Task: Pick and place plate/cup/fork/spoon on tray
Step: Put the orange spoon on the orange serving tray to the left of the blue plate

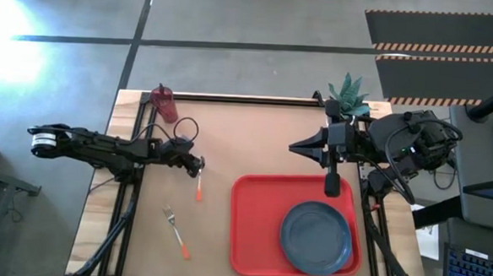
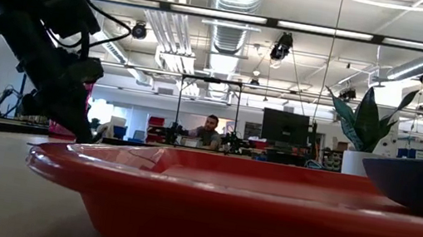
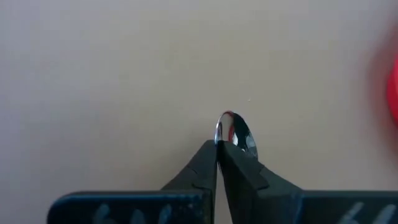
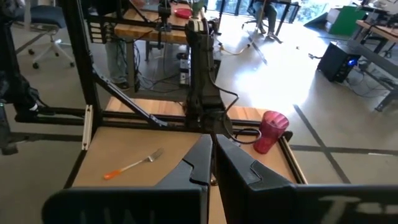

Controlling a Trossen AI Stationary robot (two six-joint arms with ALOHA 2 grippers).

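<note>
The left gripper (image 1: pixel 199 164) pinches the spoon (image 1: pixel 199 186) on the table (image 1: pixel 255 130), just beside the tray (image 1: pixel 254 227).

The left arm reaches out long and low. Its wrist view shows the fingers (image 3: pixel 202 165) squeezed tight on the shiny spoon bowl. The right gripper (image 1: pixel 295 146) waits closed above the tray's far edge. The plate (image 1: pixel 316 237) sits on the tray. From above, the fork (image 1: pixel 175 232) lies alone and the cup (image 1: pixel 165 103) stands in the far corner.

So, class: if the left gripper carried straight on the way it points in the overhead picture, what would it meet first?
The left gripper, shut on the spoon, points rightward across the bare table. Its line probably first reaches the right arm's gripper; the tray lies off that line. Heights are unclear.
</note>
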